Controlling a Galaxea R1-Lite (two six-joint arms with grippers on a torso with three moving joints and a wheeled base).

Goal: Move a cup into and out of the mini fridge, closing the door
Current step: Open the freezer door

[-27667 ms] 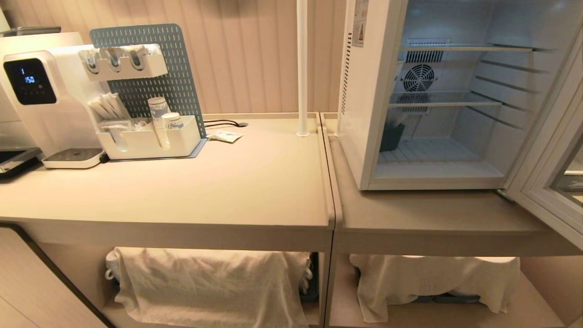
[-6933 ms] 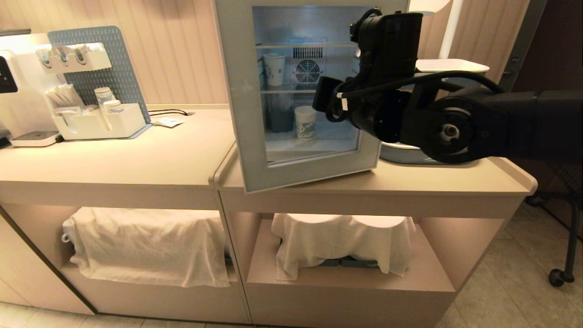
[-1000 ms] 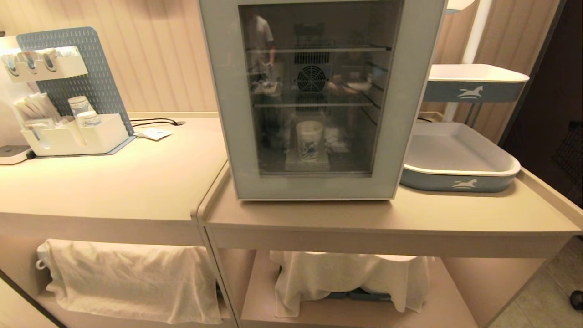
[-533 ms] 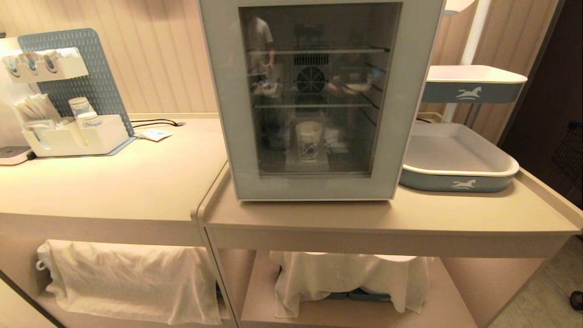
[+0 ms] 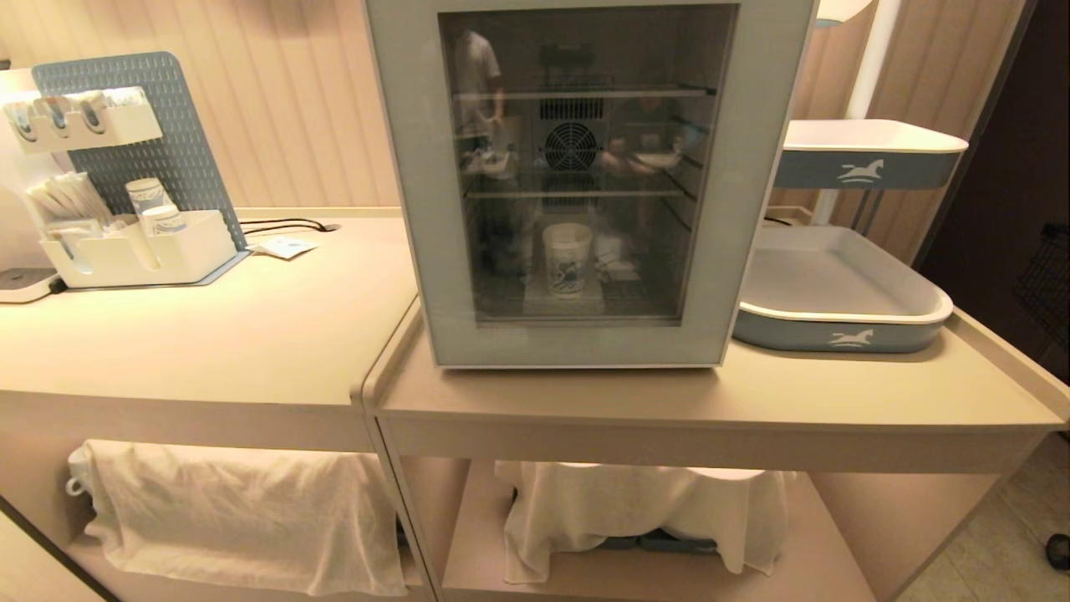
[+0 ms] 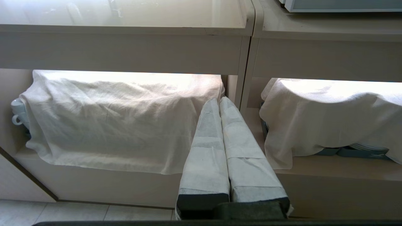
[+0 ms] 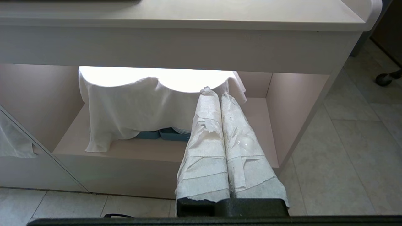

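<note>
The mini fridge (image 5: 585,180) is standing upright on the right-hand desk (image 5: 719,401), close to the seam where that desk is meeting the left-hand desk (image 5: 217,334). The door (image 5: 756,184) is sitting shut, its grey frame lying flush against the fridge front. Through the tinted glass the cup (image 5: 568,259) is showing upright on the bottom level of the fridge, roughly centred, below the round fan grille (image 5: 571,145) on the back wall. Reflections are overlaying the glass, so detail on the upper wire shelves is not readable.

Neither arm is appearing in the head view. The left gripper (image 6: 219,102) is hanging low in front of the desks, facing the open lower shelf where a white cloth (image 6: 119,119) is draping over stored items; its wrapped jaws are pressing together and holding nothing. The right gripper (image 7: 215,94) is likewise hanging low before the lower shelf under the fridge desk, facing a second white cloth (image 7: 147,106); its jaws are also pressing together with nothing between them.

To the right of the fridge a grey-and-white tray (image 5: 836,334) is resting on the desk, just beside the fridge wall. On the left desk a white organiser (image 5: 184,255) with stacked cups (image 5: 149,196) is standing against a blue pegboard (image 5: 167,142), well apart from the fridge.
</note>
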